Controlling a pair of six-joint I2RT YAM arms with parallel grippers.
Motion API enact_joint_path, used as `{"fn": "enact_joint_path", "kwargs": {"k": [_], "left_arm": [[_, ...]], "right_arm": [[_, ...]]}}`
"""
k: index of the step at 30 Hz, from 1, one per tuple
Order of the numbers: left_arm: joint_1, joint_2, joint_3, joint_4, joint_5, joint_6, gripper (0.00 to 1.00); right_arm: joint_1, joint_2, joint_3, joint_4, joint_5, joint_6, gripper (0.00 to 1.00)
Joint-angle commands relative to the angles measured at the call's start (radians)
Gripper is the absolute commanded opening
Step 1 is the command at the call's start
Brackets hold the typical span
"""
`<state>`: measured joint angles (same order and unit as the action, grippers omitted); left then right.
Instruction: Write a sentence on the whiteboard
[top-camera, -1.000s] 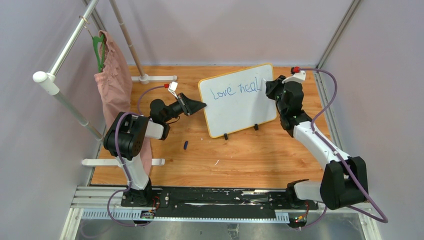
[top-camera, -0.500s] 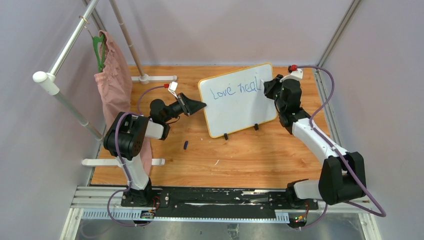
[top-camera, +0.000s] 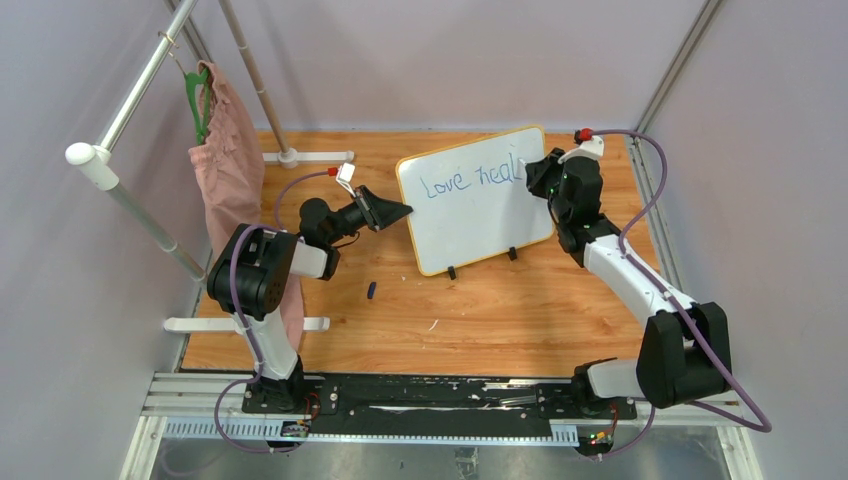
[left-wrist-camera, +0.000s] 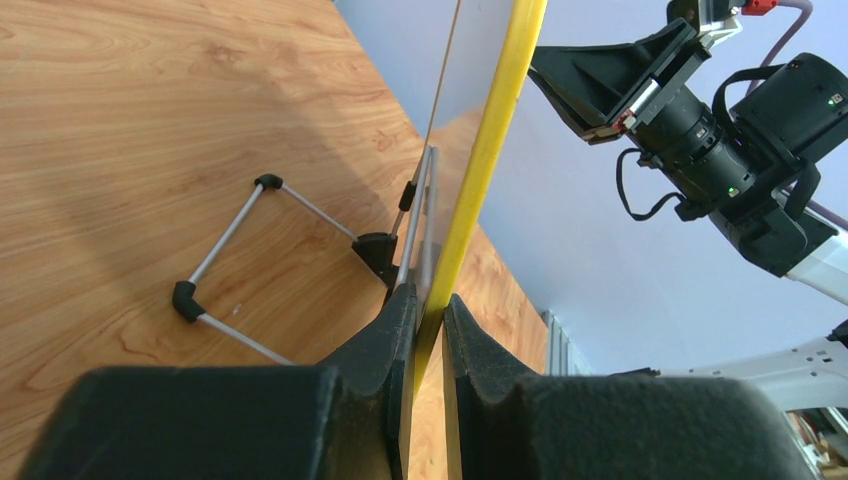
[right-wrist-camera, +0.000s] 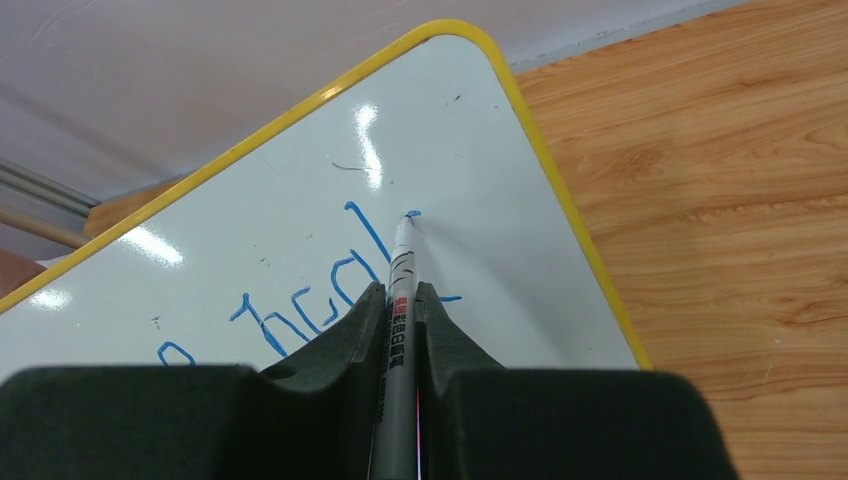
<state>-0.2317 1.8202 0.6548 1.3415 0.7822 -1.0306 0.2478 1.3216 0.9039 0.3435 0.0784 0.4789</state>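
Against the whiteboard (top-camera: 475, 215), right pincer (right-wrist-camera: 401, 292) clamps a marker (right-wrist-camera: 401, 255), blocking end of writing (top-camera: 468, 180) from above; left pincer (left-wrist-camera: 430, 298) pinches its edge.

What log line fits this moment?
left gripper: shut on whiteboard edge | right gripper: shut on marker, tip at board | text: Love heal
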Motion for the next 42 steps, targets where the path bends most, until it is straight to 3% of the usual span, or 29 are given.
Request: {"fn": "enact_joint_path", "kwargs": {"k": [1,26,42], "left_arm": [[-0.003,-0.021,-0.001,0.027,0.009,-0.023,0.07],[-0.003,-0.028,-0.004,0.030,0.010,-0.026,0.07],[-0.003,-0.033,-0.003,0.033,0.009,-0.029,0.07]], "right_arm": [[0.010,-0.016,-0.019,-0.022,-0.009,-0.010,0.00],[-0.007,-0.020,-0.011,-0.108,0.097,-0.017,0.00],[0.011,-0.025,-0.027,-0.108,0.033,-0.027,0.00]]}}
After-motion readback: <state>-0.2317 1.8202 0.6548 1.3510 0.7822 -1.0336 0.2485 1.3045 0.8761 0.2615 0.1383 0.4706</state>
